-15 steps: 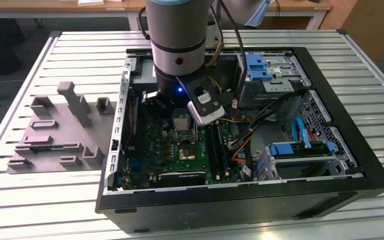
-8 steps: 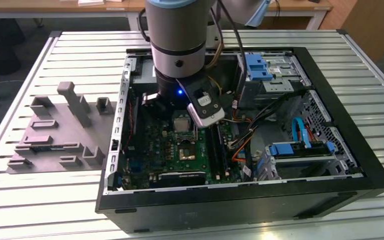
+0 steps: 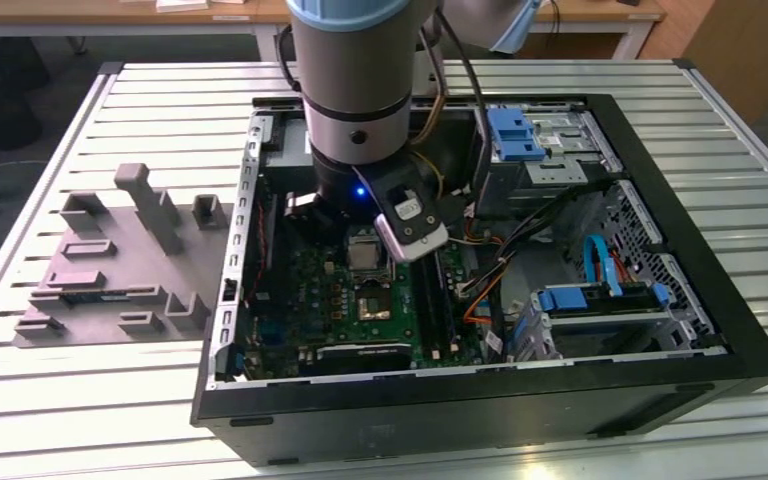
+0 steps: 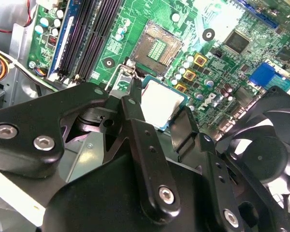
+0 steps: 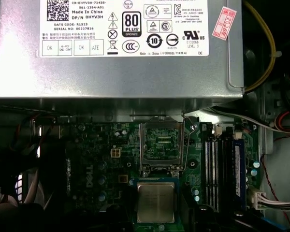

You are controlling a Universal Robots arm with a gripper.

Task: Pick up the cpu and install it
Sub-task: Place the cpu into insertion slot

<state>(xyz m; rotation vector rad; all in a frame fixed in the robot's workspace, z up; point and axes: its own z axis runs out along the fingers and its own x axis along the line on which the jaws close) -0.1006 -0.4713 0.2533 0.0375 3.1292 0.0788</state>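
My judgement: if the cpu (image 4: 162,102) goes down tilted or turned wrong, it could bend the contacts in the open socket (image 4: 157,48). In the second wrist view, the 2 fingers (image 4: 135,116) clamp the cpu between them, above the motherboard (image 4: 159,14), just beside that socket.

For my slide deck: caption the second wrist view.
Claw holding the cpu over the green motherboard, beside the open socket.
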